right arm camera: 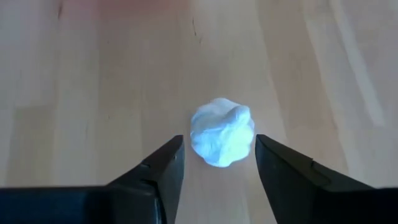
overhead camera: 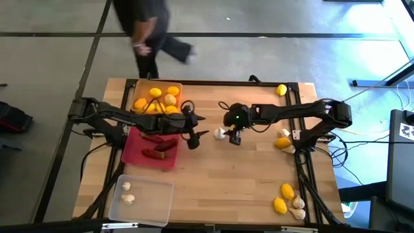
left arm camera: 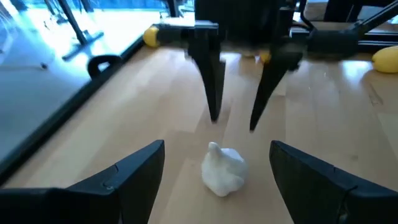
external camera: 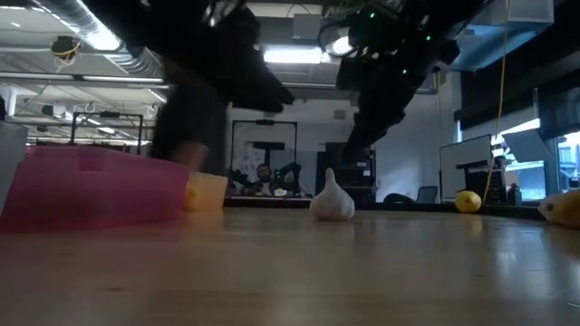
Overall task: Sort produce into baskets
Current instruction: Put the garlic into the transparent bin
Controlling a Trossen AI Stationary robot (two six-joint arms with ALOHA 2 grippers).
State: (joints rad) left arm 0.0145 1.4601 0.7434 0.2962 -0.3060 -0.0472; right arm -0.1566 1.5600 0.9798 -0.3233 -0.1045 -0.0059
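Wooden worktop (overhead camera: pixel 213 175), workshop room with ceiling lights behind.
Garlic (right arm camera: pixel 222 132) lying bare on wood between both released pincers: left (overhead camera: pixel 202 127), right (overhead camera: pixel 228 134).

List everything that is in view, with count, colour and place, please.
Table: one, light wood.
Baskets: three; orange at the far edge, red in front of it, clear at the near left corner.
Lemons: yellow; several in the orange basket, four loose on the right side.
Chillies: a few, dark red, in the red basket.
Garlic bulbs: white; two in the clear basket, one mid-table, about four along the right edge.
Person: one, dark clothes, beyond the table.
Left gripper: open, facing the mid-table bulb.
Right gripper: open, just above that bulb.
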